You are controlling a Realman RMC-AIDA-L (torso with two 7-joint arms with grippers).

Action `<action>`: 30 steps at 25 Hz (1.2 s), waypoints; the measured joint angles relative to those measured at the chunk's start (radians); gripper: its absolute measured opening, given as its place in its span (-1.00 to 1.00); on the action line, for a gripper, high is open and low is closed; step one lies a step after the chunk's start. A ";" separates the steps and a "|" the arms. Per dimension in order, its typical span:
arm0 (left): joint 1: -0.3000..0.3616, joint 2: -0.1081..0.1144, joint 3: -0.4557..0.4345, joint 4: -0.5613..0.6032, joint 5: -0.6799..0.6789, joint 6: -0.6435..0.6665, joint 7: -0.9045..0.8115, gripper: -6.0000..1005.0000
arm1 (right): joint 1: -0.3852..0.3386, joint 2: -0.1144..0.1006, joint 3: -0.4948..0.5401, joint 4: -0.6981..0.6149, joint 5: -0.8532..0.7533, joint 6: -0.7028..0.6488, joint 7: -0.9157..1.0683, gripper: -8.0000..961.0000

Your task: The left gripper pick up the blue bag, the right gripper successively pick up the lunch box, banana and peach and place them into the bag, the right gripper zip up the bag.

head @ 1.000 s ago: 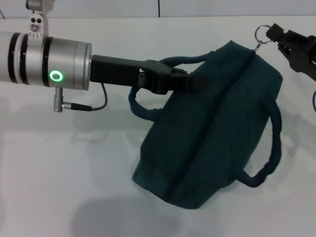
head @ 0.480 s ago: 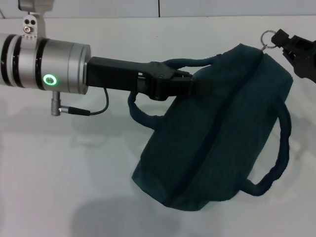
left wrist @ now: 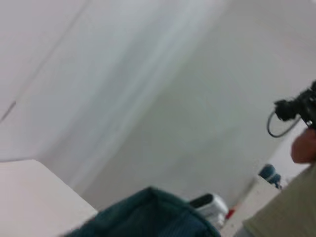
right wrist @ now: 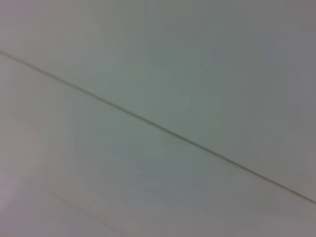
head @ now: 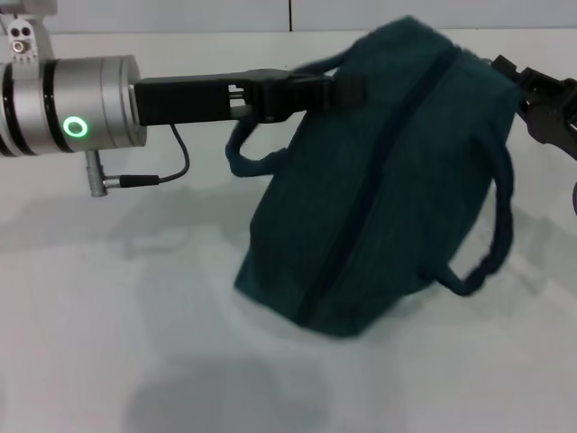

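Note:
The blue bag (head: pixel 388 189) hangs tilted above the white table, its lower end near the surface. Its black zipper (head: pixel 374 180) runs as a closed dark line along its length. My left gripper (head: pixel 347 88) reaches in from the left, shut on the bag's upper left side. My right gripper (head: pixel 507 70) sits at the right edge with its tip against the bag's upper end; the ring pull is hidden behind the fabric there. The bag's top (left wrist: pixel 148 215) shows in the left wrist view. Lunch box, banana and peach are out of view.
The white table (head: pixel 108 343) spreads bare in front and to the left of the bag. The bag's second handle (head: pixel 491 244) dangles loose on the right side. The right wrist view shows only a pale surface with a thin seam.
The left arm has risen and drawn back, lifting the bag higher and more upright. The metal ring pull in the right gripper has gone out of sight behind the bag.

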 joint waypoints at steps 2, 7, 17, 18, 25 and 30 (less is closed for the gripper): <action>0.001 0.000 0.000 -0.004 -0.003 -0.007 0.000 -0.89 | 0.000 0.000 0.001 0.000 0.000 -0.020 -0.001 -0.93; 0.002 -0.003 -0.001 -0.010 -0.005 -0.030 0.000 -0.89 | -0.001 0.000 0.003 0.000 0.003 -0.069 -0.021 -0.74; -0.014 -0.004 0.009 -0.072 0.018 -0.175 0.023 -0.89 | -0.065 -0.027 0.036 -0.002 0.010 -0.100 -0.025 -0.06; -0.016 -0.004 0.009 -0.076 0.038 -0.208 0.027 -0.89 | -0.083 -0.031 0.065 0.001 0.010 -0.104 -0.024 0.01; -0.020 -0.006 0.015 -0.128 0.024 -0.344 0.080 -0.79 | -0.121 -0.037 0.129 0.000 0.007 -0.107 -0.024 0.40; -0.025 -0.007 0.019 -0.139 -0.006 -0.376 0.146 -0.53 | -0.126 -0.042 0.129 -0.004 0.003 -0.132 -0.038 0.49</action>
